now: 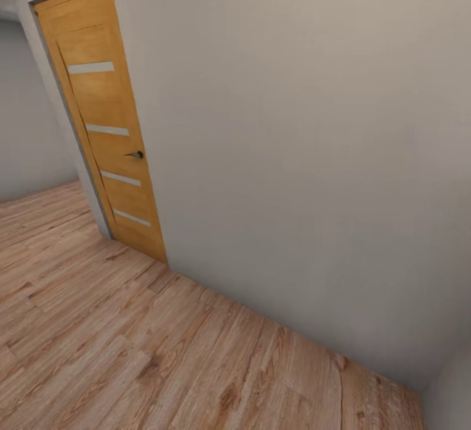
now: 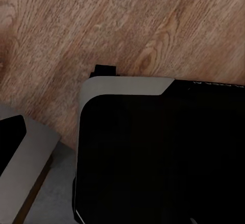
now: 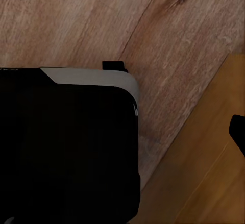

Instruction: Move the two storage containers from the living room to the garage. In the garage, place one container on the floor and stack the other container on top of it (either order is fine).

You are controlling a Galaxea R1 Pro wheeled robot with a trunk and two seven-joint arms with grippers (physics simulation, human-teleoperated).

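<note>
Ahead, a honey-wood door [image 1: 108, 123] meets pale plank flooring [image 1: 131, 351]

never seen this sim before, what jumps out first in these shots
The honey-wood door with four frosted strips and a dark handle stands out at the head view's upper left, shut, set in a plain pale wall. Light wood plank flooring runs across the lower part of that view. Both wrist views look down on the same planks past a big black, grey-edged part of the robot.
</note>
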